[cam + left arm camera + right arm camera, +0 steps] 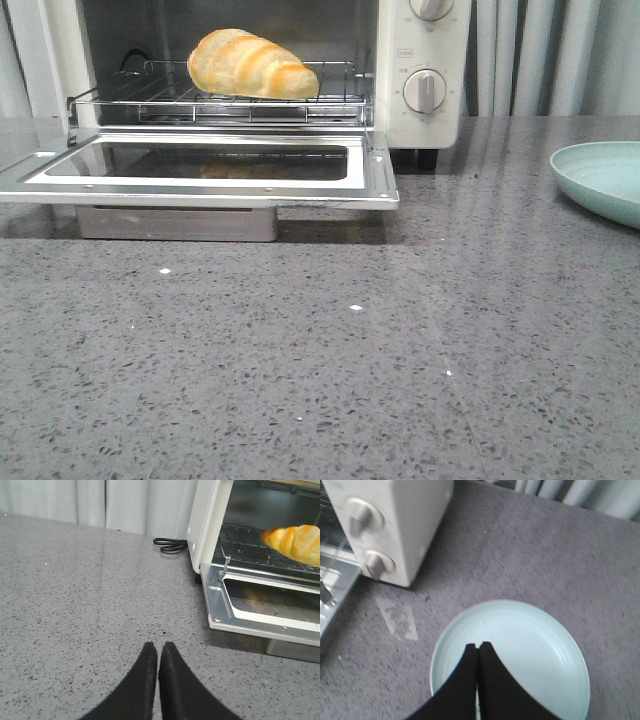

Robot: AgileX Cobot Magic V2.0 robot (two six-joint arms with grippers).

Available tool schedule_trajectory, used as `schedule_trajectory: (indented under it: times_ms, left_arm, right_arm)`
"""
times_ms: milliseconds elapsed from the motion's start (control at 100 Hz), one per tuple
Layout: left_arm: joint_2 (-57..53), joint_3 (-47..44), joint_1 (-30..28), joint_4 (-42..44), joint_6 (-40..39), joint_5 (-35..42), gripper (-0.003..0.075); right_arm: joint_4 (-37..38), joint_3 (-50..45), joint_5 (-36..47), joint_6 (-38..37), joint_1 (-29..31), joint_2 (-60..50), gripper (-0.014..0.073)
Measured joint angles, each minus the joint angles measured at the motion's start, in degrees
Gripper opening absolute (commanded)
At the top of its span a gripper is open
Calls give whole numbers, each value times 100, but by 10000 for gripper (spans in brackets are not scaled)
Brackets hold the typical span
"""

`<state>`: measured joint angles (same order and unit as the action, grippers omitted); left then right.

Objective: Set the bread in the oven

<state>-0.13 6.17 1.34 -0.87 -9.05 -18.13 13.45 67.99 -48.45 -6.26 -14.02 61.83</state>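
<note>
1. On the oven (425,70), the control panel beside the open door carries a small boxed label just above the lower knob (425,91); it's too small to read.
2. Tiny printed marks ring that lower knob and the upper knob (432,8). They look like dial markings, but none can be made out.
3. From the right wrist view, the oven's panel (395,525) shows both knobs but no legible lettering.
4. No brand name or number is readable anywhere.

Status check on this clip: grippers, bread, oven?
Left gripper shut, empty, over bare counter. Right gripper shut, empty, above plate. Bread on rack in oven; door open. Nothing obstructing.
</note>
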Motion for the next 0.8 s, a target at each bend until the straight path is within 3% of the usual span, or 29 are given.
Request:
schedule_trajectory:
  times_ms: [430, 800]
  left_arm:
    - [0, 0, 0, 0, 0, 0, -21]
    - [0, 0, 0, 0, 0, 0, -21]
  right_arm:
    - [-324, -3088, 1269, 0, 1017, -3121, -67]
    - [-572, -5068, 2320, 0, 1113, -4803, -67]
